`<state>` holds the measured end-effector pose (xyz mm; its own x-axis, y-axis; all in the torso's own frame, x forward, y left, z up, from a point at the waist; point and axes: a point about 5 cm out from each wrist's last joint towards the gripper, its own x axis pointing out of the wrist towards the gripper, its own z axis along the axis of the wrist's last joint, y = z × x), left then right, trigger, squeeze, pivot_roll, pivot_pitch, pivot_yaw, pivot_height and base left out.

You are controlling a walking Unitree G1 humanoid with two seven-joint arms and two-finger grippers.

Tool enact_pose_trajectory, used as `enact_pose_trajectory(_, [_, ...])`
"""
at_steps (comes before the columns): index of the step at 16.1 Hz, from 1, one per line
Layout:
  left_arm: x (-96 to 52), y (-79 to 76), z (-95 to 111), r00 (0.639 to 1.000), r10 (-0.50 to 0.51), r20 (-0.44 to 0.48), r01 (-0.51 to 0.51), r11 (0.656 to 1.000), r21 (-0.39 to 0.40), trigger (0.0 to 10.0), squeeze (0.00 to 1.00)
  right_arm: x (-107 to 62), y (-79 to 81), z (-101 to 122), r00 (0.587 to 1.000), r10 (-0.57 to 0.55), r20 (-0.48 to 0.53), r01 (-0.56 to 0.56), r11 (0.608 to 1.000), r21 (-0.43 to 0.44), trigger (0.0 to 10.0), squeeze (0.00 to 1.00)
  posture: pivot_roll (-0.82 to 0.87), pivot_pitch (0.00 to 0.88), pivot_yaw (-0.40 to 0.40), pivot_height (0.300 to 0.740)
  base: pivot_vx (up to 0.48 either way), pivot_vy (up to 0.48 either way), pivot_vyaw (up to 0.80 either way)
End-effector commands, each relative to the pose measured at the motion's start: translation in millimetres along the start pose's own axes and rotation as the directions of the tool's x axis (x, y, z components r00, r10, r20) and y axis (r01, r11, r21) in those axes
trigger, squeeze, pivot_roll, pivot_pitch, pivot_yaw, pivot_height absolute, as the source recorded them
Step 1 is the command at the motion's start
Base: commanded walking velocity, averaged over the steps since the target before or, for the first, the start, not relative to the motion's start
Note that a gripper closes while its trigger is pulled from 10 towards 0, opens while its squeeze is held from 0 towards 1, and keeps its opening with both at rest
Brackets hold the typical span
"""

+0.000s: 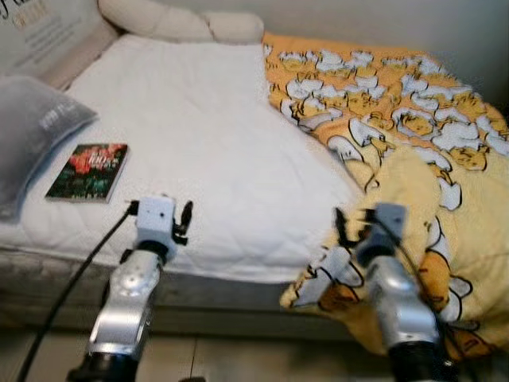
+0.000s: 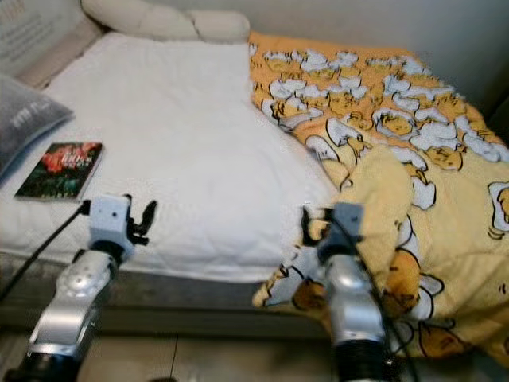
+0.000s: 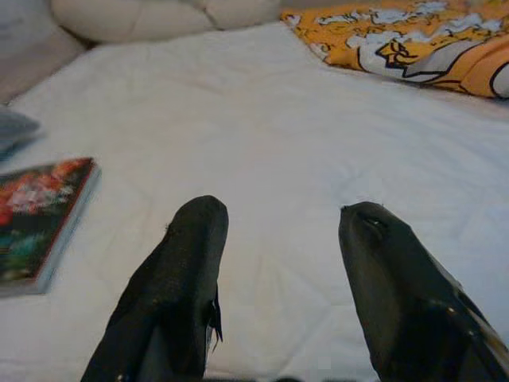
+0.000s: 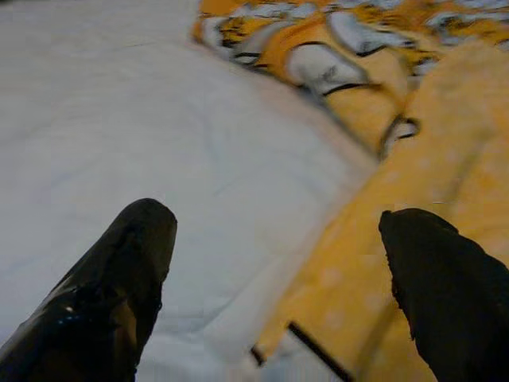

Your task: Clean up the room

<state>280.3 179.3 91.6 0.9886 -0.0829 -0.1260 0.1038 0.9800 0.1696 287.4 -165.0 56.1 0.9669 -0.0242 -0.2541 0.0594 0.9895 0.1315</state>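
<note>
- Left eye view: book (image 1: 87, 171) flat on white bed (image 1: 207, 135), beside grey pillow (image 1: 28, 127).
- Yellow blanket (image 1: 413, 143) heaped over bed's right side.
- Left claw (image 3: 274, 239) spread above mattress.
- Right claw (image 4: 274, 239) spread over blanket edge.

A bed (image 1: 199, 143) is filling most of the scene, its white quilted mattress top lying bare and evenly lit. Up at twelve o'clock a pale wall (image 1: 382, 20) is running behind it. At eleven o'clock a large printed cushion is leaning in, slightly blurred. Down at six o'clock a light floor (image 1: 238, 358) is showing below the grey bed base (image 1: 223, 298).
</note>
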Motion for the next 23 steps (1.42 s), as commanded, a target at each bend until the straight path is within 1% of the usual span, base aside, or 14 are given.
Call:
enact_pose_trajectory(1, [1.9,-3.6,2.6,1.000,-0.023,0.016,0.023,1.000,-0.010,10.0,0.00,1.7,-2.1,7.1,1.000,-0.003,0.016,0.003,1.000,0.005,10.0,0.00,0.07,0.000,-0.028,0.740,0.000,0.000,0.00])
enact_pose_trajectory(2, [2.5,-4.9,3.3,0.999,-0.028,0.019,0.028,0.999,-0.018,10.0,0.00,1.7,-1.8,7.1,1.000,-0.004,0.016,0.003,1.000,0.006,10.0,0.00,0.07,0.000,-0.024,0.740,0.270,0.000,0.00])
enact_pose_trajectory(3, [3.1,-5.7,3.7,0.999,-0.032,0.020,0.032,0.999,-0.026,10.0,0.00,1.6,-1.1,6.1,1.000,-0.007,0.004,0.007,1.000,0.026,10.0,0.00,0.06,0.000,-0.020,0.740,0.322,0.000,0.00])
enact_pose_trajectory(4, [4.4,-5.5,4.2,0.999,-0.035,0.020,0.035,0.999,-0.026,10.0,0.00,2.2,-1.7,6.1,1.000,-0.025,-0.001,0.025,0.998,0.063,10.0,0.00,0.06,0.000,-0.016,0.740,0.330,0.000,0.00])
enact_pose_trajectory(5, [4.9,-4.9,4.2,0.999,-0.037,0.019,0.037,0.999,-0.026,10.0,0.00,2.7,-1.8,6.2,1.000,-0.021,-0.002,0.021,0.999,0.030,10.0,0.00,0.06,0.000,-0.013,0.740,0.345,0.000,0.80])
enact_pose_trajectory(7, [6.0,-4.3,4.1,0.999,-0.042,0.018,0.042,0.999,-0.024,10.0,0.00,3.2,-1.9,5.6,0.999,-0.032,-0.005,0.033,0.999,0.013,10.0,0.00,0.06,0.000,-0.008,0.740,0.356,0.000,0.80])
enact_pose_trajectory(8, [6.6,-4.3,4.3,0.999,-0.044,0.018,0.044,0.999,-0.023,10.0,0.00,3.3,-1.8,4.8,0.999,-0.039,-0.009,0.039,0.999,0.028,10.0,0.00,0.06,0.000,-0.007,0.740,0.356,0.000,0.00])
enact_pose_trajectory(10, [7.6,-4.1,4.8,0.999,-0.045,0.019,0.045,0.999,-0.022,10.0,0.00,3.9,-1.1,4.6,0.999,-0.036,-0.012,0.036,0.999,0.017,10.0,0.00,0.06,0.000,-0.005,0.740,0.358,0.000,0.00])
enact_pose_trajectory(23, [7.6,-4.1,4.8,0.999,-0.045,0.019,0.045,0.999,-0.022,10.0,0.00,3.9,-1.1,4.6,0.999,-0.036,-0.012,0.036,0.999,0.017,10.0,0.00,0.06,0.000,-0.005,0.740,0.356,0.000,0.00])
